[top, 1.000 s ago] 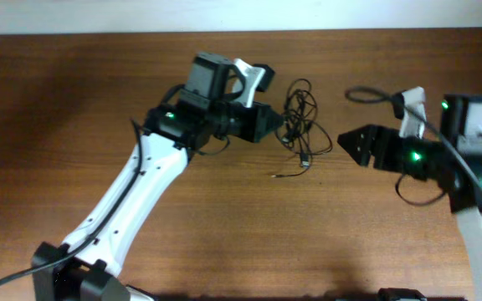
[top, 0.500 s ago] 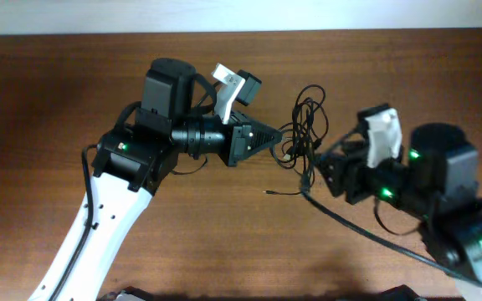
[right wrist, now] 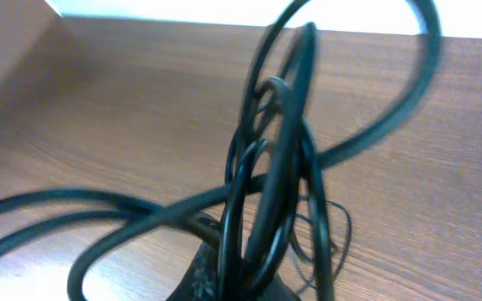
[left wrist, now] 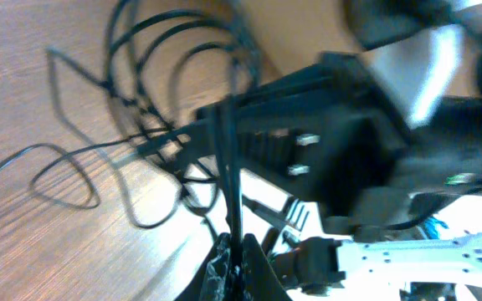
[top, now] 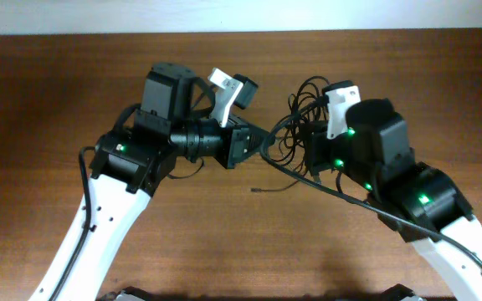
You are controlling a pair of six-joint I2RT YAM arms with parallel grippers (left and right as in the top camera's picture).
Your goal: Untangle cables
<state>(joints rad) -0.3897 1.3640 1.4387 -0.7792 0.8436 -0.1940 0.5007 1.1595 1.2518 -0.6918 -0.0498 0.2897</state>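
Cables [top: 291, 125]: 1 knotted bunch over the back half of the table [top: 74, 75], just right of centre, strung between the 2 grippers. Loops fan toward the back edge. 1 free tail [top: 258, 190] trails toward the front edge and hangs above the wood. Can't count separate wires in the knot from any view.

Left gripper [top: 264, 142]: jaws pressed together, pinching 1 strand on the bunch's left side. Left wrist view shows that strand running straight up out of the pinch, taut.

Right gripper [top: 306, 149]: jaws closed on the bunch's right side. Right wrist view shows several loops converging into its pinch, so it likely has more than 1 strand.

Gripper tips are near each other, not touching, with the knot between them.

Why this hold, my read: 2 opposed pinches either side of the knot set up a pull-apart. Left isolates 1 wire, right anchors the rest. The tail is unheld, so it can slide through.

Risks:
- Right's multi-strand grip could tighten the knot rather than open it.
- Right arm's own thicker cable [top: 350, 201] crosses just in front of the bunch, close to the tail. Snag hazard, not part of the job.
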